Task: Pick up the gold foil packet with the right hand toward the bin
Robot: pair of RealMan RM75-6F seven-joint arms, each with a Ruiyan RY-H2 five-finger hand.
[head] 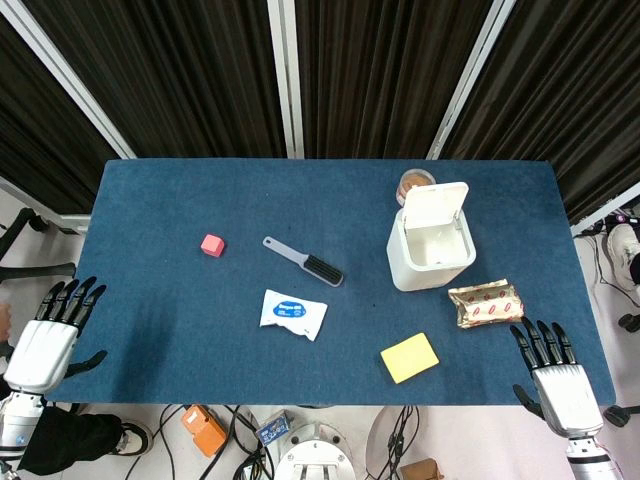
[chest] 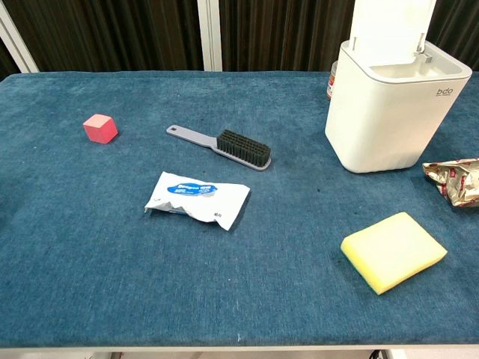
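The gold foil packet [head: 486, 302] with red print lies flat on the blue table, just right of the white bin's base; in the chest view the packet [chest: 455, 179] is cut off by the right edge. The white bin [head: 432, 240] stands with its lid tipped up, also seen as the bin [chest: 394, 97] at the far right. My right hand [head: 553, 372] is held open above the table's near right edge, fingers spread, a short way in front of the packet. My left hand [head: 50, 330] is held open beside the table's left edge. Neither hand shows in the chest view.
A yellow sponge [head: 410, 357] lies near the front edge, left of my right hand. A white wipes packet [head: 292, 313], a grey brush [head: 304, 261] and a pink cube [head: 212, 244] occupy the middle and left. A brown jar [head: 413, 183] stands behind the bin.
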